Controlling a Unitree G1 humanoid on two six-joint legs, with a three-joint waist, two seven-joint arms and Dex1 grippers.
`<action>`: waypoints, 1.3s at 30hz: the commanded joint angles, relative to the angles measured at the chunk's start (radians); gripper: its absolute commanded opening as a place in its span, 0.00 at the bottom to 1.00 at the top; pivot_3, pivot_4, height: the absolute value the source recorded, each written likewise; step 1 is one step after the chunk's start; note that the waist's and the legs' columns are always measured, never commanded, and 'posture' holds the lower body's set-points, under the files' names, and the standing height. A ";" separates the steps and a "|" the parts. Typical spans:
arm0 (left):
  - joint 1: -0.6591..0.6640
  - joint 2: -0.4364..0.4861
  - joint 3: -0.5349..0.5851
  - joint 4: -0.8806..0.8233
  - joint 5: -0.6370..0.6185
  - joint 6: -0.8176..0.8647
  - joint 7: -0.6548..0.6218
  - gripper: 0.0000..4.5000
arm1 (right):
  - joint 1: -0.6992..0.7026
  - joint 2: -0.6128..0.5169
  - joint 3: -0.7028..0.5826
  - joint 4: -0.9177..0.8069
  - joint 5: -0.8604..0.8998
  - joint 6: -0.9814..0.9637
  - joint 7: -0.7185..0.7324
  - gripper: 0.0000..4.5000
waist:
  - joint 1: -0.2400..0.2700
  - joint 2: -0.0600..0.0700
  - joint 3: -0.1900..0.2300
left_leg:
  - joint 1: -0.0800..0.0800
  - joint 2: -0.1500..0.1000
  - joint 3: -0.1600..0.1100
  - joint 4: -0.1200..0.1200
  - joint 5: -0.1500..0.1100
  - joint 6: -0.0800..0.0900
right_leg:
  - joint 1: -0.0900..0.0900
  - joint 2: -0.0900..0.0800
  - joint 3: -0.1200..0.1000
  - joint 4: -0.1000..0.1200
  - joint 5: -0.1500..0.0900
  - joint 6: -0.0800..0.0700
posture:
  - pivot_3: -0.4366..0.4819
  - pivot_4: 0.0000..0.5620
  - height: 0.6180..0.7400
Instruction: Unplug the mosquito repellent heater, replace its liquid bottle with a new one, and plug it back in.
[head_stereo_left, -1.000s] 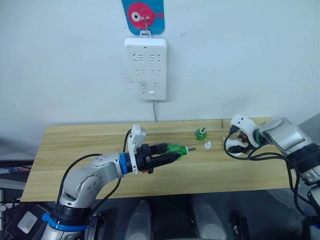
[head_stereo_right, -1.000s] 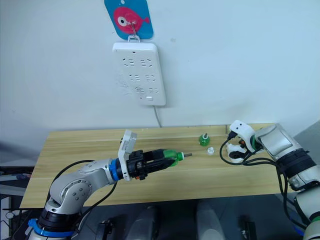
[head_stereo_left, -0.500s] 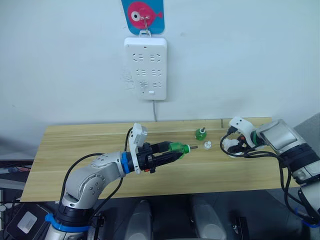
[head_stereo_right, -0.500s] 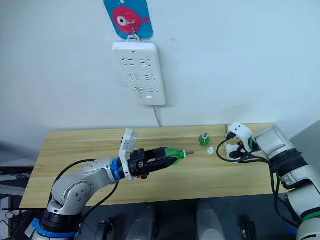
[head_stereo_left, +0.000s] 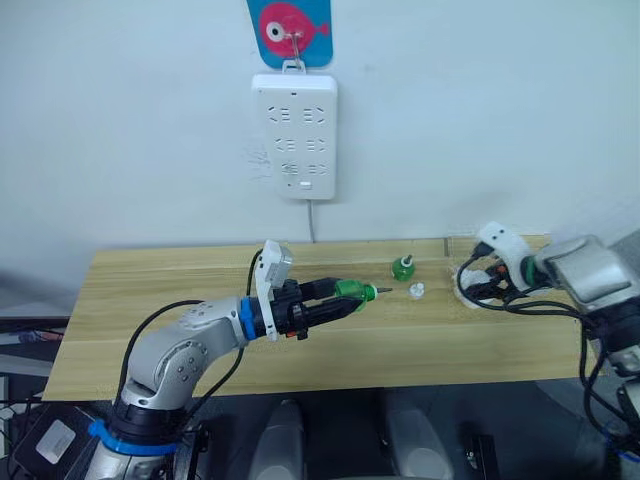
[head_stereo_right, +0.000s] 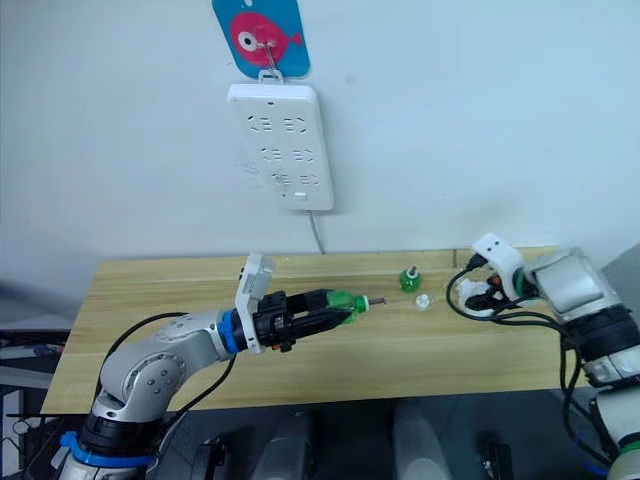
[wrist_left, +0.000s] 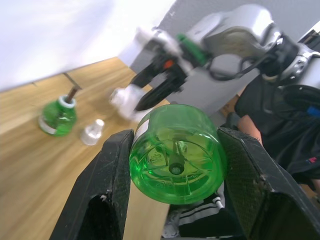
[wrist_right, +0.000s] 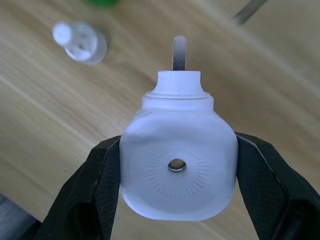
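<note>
My left gripper (head_stereo_left: 335, 300) is shut on a green liquid bottle (head_stereo_left: 352, 292), held sideways above the table's middle with its wick pointing right; in the left wrist view the bottle (wrist_left: 176, 154) sits squeezed between both fingers. At the right end of the table my right gripper (head_stereo_left: 478, 285) is shut on the white mosquito repellent heater (wrist_right: 177, 165), held just above the wood, its small dark hole facing the wrist camera. A second green bottle (head_stereo_left: 402, 267) stands on the table between the two grippers, a small white cap (head_stereo_left: 416, 291) beside it.
A tall white power strip (head_stereo_left: 294, 135) hangs on the wall under a blue hanger with a pink fish (head_stereo_left: 290, 22), its cord running down behind the wooden table (head_stereo_left: 150, 290). A black cable loops by the right wrist.
The right arm has drawn back a little to the right and its gripper has closed on the heater. The left arm and its bottle have barely moved.
</note>
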 joint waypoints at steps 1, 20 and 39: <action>-0.041 0.025 0.054 0.017 -0.055 0.030 -0.043 0.51 | 0.025 -0.033 -0.197 -0.149 0.141 0.122 0.037 0.65 | -0.001 0.000 0.000 | 0.000 0.000 0.000 0.000 0.000 0.000 | 0.000 0.000 0.000 0.000 0.000 0.000 | 0.33 0.47 0.95; -0.337 0.168 0.253 0.140 -0.494 0.405 -0.018 0.51 | 0.035 0.313 -0.873 -0.380 1.067 0.549 -0.296 0.65 | -0.019 0.000 -0.001 | -0.001 0.000 0.000 0.000 0.001 -0.001 | -0.001 0.000 -0.001 0.001 0.000 0.000 | 0.32 0.42 0.95; -0.395 0.165 0.226 0.142 -0.491 0.423 -0.052 0.51 | 0.172 0.125 -0.537 -0.404 1.813 0.091 -0.776 0.65 | -0.028 -0.001 -0.001 | -0.002 0.001 0.000 0.001 0.001 -0.002 | -0.001 0.001 -0.001 0.000 0.000 0.000 | 0.33 0.43 0.95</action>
